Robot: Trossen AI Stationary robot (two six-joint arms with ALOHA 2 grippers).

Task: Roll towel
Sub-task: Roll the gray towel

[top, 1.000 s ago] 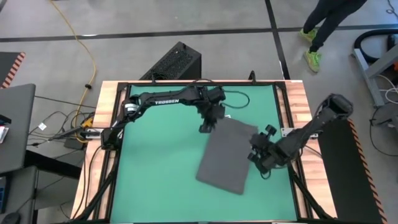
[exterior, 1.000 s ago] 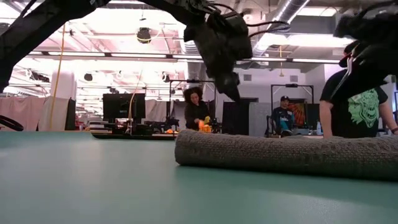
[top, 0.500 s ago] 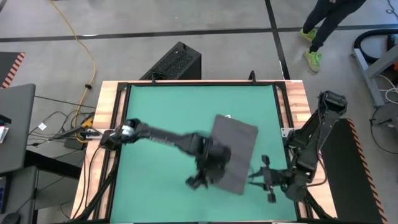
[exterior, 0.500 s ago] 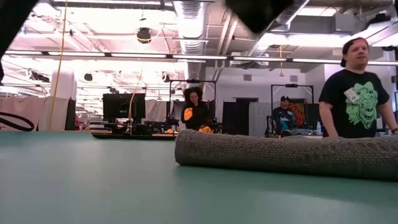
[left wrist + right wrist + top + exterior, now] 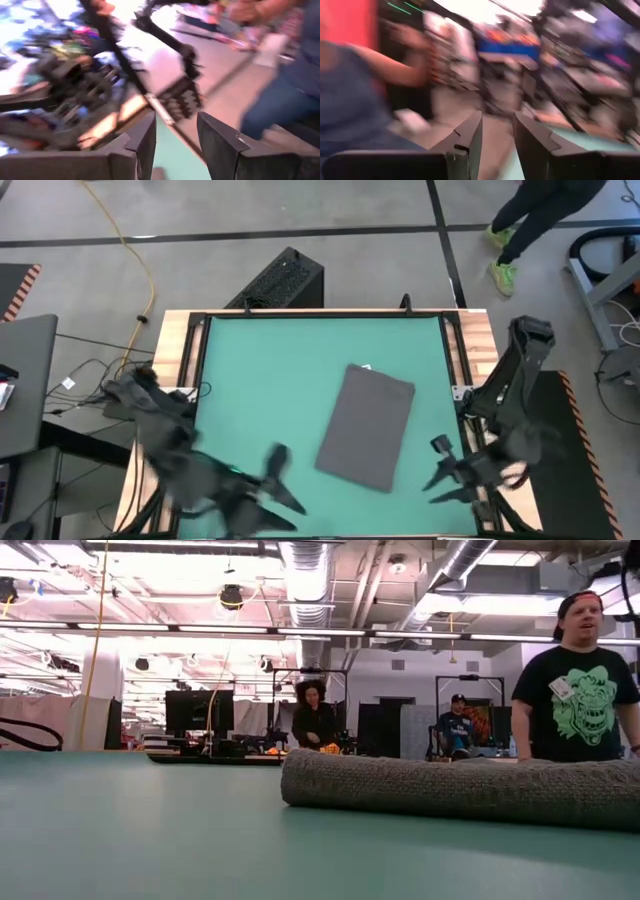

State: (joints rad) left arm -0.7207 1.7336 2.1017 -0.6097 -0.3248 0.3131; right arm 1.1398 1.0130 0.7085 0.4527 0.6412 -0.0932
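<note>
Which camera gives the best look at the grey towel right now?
The high view: the whole towel lies flat-looking on the green table. The low view shows only its edge. Neither wrist view shows it.
</note>
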